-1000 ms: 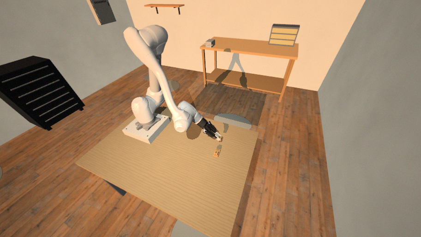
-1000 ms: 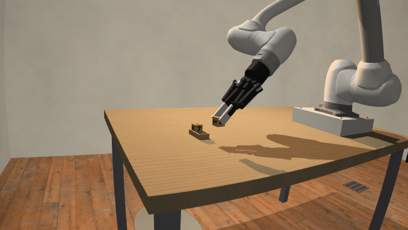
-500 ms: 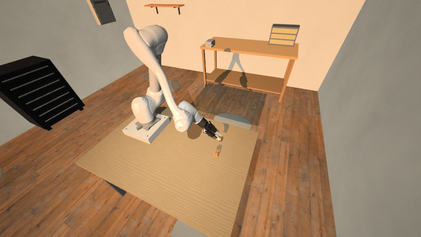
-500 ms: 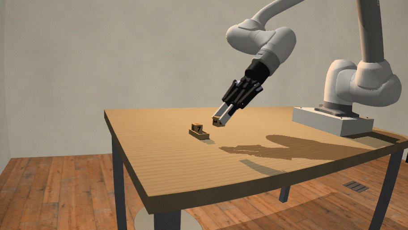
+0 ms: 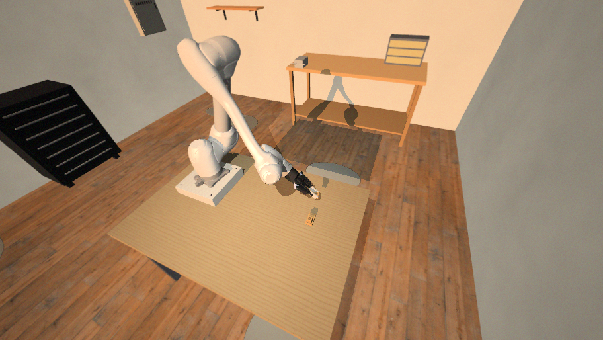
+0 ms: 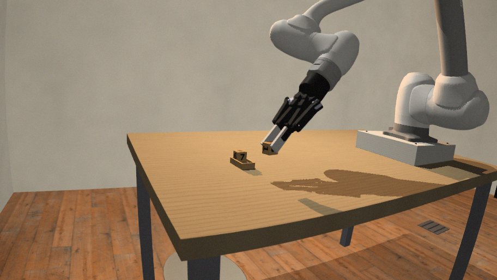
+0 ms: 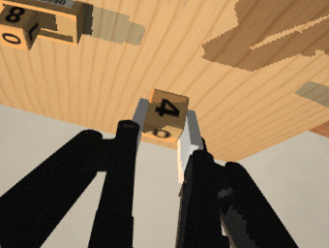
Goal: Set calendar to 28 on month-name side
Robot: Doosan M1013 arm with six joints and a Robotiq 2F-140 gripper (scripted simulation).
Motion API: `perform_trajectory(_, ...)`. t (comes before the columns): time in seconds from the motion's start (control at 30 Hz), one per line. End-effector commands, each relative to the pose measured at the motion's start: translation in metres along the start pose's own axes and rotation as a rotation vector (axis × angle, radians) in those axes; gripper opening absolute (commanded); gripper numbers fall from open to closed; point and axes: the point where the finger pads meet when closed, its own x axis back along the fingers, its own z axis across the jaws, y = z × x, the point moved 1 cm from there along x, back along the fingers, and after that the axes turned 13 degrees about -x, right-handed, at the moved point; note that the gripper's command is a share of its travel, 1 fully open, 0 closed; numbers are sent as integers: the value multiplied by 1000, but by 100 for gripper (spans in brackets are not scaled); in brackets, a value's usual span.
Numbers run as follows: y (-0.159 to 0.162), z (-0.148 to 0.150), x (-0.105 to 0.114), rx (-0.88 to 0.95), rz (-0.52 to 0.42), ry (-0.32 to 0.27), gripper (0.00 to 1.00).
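My gripper is shut on a wooden cube, held above the table beside the tray. In the wrist view the held cube shows a 4 lying sideways and a round, partly shaded digit. The tray holds the other cube at one end; its other end is empty. That cube shows an 8 on the month side, a 0 and part of another digit in the wrist view, and a 7 towards the empty end in the exterior view. The month's name is partly cut off.
The wooden table carries the robot's white base block, well away from the tray. The arm's shadow lies across the table. A workbench stands at the back wall, and a black cabinet is at the left.
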Motion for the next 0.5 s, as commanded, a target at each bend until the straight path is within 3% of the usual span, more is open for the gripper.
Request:
perform_trajectory(0.0,5,5,0,-2,9,18,24)
perform_trajectory(0.47,-2,28,-1,-8,99,74,24)
